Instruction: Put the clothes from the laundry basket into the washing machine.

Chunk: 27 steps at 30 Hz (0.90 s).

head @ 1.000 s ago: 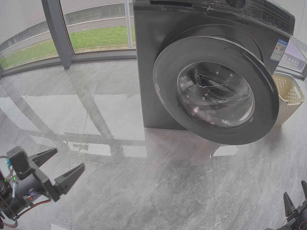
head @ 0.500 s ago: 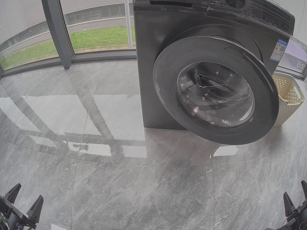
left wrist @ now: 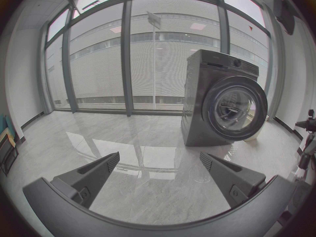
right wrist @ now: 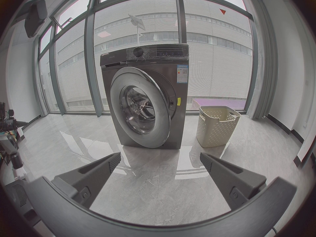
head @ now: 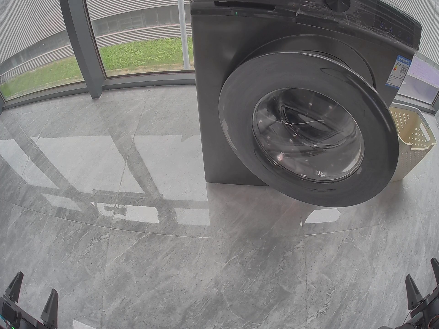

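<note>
Behind the washing machine door (head: 311,129), laundry basket (head: 414,138) half hidden, left hand (head: 34,288), right hand (head: 421,271) spread empty

A glossy grey stone-tiled floor (head: 151,261) spreads across the room and mirrors the bright panes of the tall windows (left wrist: 95,66), which are divided by dark frame posts (head: 82,37). Through the glass lie a strip of green grass (head: 137,53) and, beyond it, a pale building (right wrist: 217,60) banded with horizontal slats, with a purple surface (right wrist: 219,103) low behind the panes. A grey curtain (right wrist: 263,69) hangs bunched in one corner beside a white wall with black skirting (right wrist: 283,127), and a dark box (right wrist: 36,13), possibly a speaker, is fixed high on the opposite wall.
</note>
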Available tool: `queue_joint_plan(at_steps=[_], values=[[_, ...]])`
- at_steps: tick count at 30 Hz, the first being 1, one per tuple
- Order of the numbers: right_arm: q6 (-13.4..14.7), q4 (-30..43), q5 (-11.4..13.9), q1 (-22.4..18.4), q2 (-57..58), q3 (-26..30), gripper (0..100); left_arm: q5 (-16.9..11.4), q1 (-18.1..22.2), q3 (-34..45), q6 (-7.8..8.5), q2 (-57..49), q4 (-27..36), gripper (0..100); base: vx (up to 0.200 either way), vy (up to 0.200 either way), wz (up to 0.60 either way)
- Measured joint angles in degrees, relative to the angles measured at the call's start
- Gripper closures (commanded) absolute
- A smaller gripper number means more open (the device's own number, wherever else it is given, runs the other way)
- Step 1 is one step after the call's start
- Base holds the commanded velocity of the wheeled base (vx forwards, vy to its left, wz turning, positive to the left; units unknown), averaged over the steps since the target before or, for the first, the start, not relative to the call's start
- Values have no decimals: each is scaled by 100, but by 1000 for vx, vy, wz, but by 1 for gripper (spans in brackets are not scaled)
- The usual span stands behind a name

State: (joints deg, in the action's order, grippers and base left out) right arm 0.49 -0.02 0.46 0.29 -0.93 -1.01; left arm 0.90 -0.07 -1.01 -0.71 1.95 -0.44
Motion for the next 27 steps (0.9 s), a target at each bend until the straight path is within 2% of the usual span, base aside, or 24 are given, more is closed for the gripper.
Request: queue_joint_plan(at_steps=[15,19,23,27], values=[[62,-79,-4,1,0,0,0,-22,-20,0,28,-132,44,0,0,-187,0],[128,-156,29,11,-9,-321,0,-26,-20,0,33,-132,44,0,0,-200,0],[176,-180,235,37,-265,-830,0,-33,-20,0,38,-132,44,0,0,-200,0],[197,-374,613,72,-933,-1023,0,-39,-20,0,41,-132,41,0,0,-200,0]])
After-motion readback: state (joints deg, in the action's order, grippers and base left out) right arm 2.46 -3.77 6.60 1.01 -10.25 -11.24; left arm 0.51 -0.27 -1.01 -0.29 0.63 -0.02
